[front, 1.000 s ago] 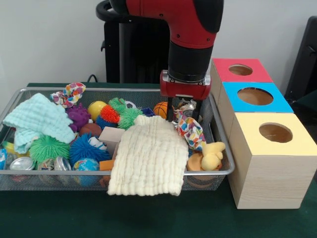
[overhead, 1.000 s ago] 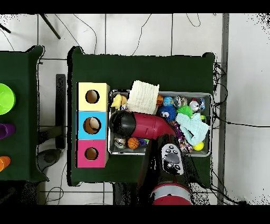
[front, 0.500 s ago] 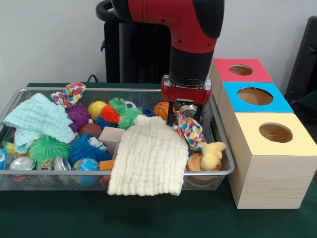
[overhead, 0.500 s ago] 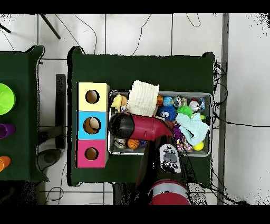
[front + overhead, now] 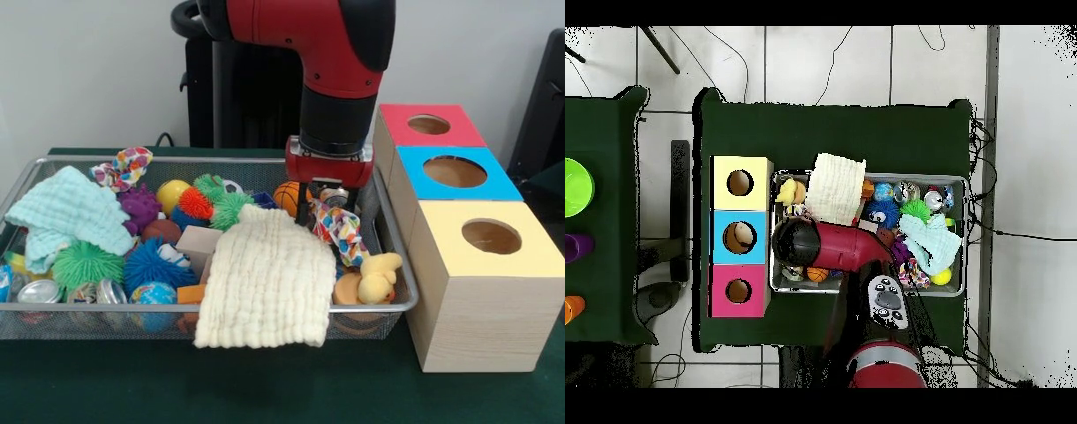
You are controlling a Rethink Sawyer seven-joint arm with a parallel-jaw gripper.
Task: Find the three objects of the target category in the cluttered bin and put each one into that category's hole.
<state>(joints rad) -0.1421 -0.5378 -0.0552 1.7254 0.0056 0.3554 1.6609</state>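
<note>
A wire bin (image 5: 221, 161) holds balls, spiky toys and cloths. My gripper (image 5: 328, 201) hangs over the bin's right end, its fingers open at the top of a colourful patterned cloth (image 5: 342, 231) that trails down towards a yellow duck (image 5: 380, 276). A cream cloth (image 5: 265, 283) drapes over the bin's front rim beside it. A mint cloth (image 5: 66, 212) and a second patterned cloth (image 5: 128, 166) lie at the left. From above, the red arm (image 5: 830, 245) hides the gripper; the cream cloth (image 5: 835, 188) shows beyond it.
Three boxes with round holes stand right of the bin: red (image 5: 430, 125), blue (image 5: 455, 172), yellow (image 5: 490, 237). Overhead they line up as yellow (image 5: 740, 183), blue (image 5: 740, 237), pink (image 5: 738, 291). An orange basketball (image 5: 285, 194) sits just left of the gripper.
The gripper dipped onto the patterned cloth with its fingers open. The cream cloth shifted a little.
</note>
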